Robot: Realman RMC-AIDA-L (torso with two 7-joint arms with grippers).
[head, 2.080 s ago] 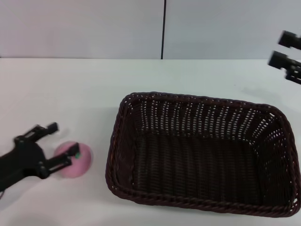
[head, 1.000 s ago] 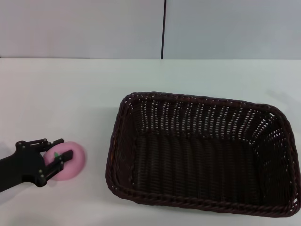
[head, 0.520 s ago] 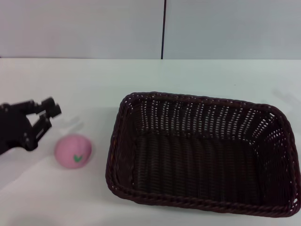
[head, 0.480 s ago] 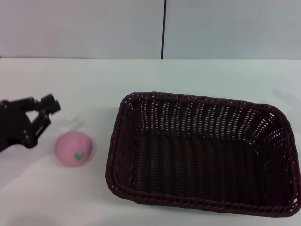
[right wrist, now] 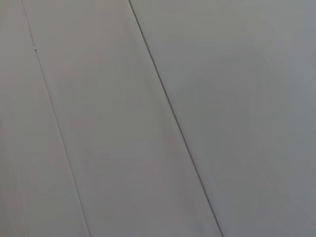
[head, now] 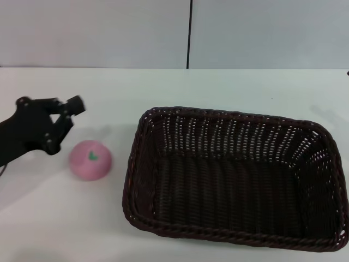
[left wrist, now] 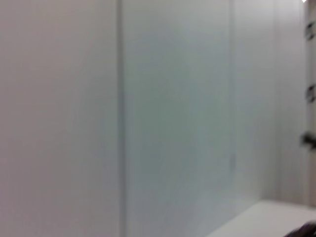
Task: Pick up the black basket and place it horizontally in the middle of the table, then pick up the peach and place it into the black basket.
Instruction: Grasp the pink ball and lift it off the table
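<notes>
The black basket (head: pixel 234 174) lies lengthwise across the middle and right of the white table (head: pixel 109 87), open side up and empty. The pink peach (head: pixel 90 159) rests on the table just left of the basket, apart from its rim, with the green leaf mark on top. My left gripper (head: pixel 72 113) hovers above and behind the peach, a little to its left. Its fingers are almost closed and hold nothing. My right gripper is out of view. Both wrist views show mostly pale wall panels.
A grey wall with a dark vertical seam (head: pixel 190 33) stands behind the table's far edge. Bare tabletop lies to the left of and behind the basket.
My left gripper was open at the peach on the table, then rose without it. The peach stayed on the table, rolling a little toward the back of the table. The right gripper left the view.
</notes>
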